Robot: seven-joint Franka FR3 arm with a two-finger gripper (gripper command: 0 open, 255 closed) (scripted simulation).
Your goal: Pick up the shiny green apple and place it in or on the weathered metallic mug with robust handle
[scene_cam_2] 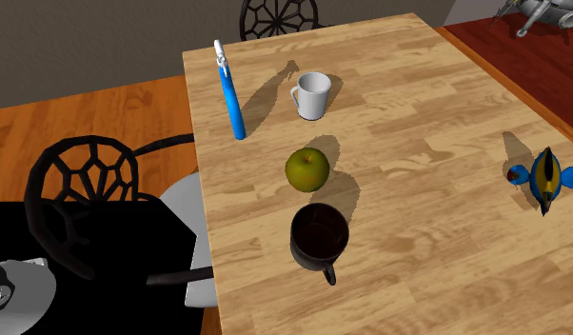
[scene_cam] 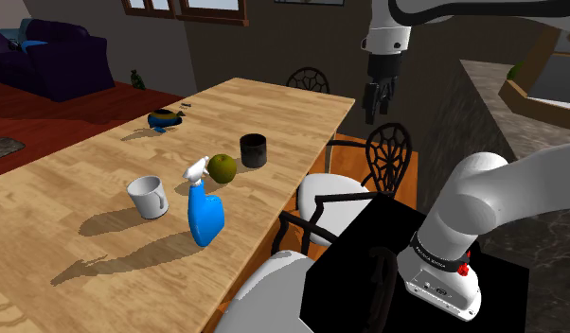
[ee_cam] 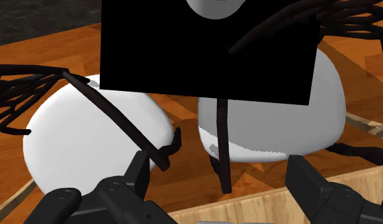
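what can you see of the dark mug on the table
The dark round mug stands upright on the light wooden table, mouth up, inside dark and seemingly empty. Its loop handle points at the second exterior view's lower edge. The green apple sits close beside it, apparently not touching.

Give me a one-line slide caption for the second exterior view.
Green apple sits between white mug and dark mug on the wooden table, untouched.

**Home: dining area off a living room**

Long wooden dining table (scene_cam: 75,175), black wrought-metal chairs (scene_cam: 387,156) with white seat cushions (scene_cam: 330,194), plank floor (scene_cam_2: 94,114). Purple sofa (scene_cam: 46,57) by a red rug (scene_cam: 37,106), wood-framed windows (scene_cam: 184,9), stone counter (scene_cam: 491,95).
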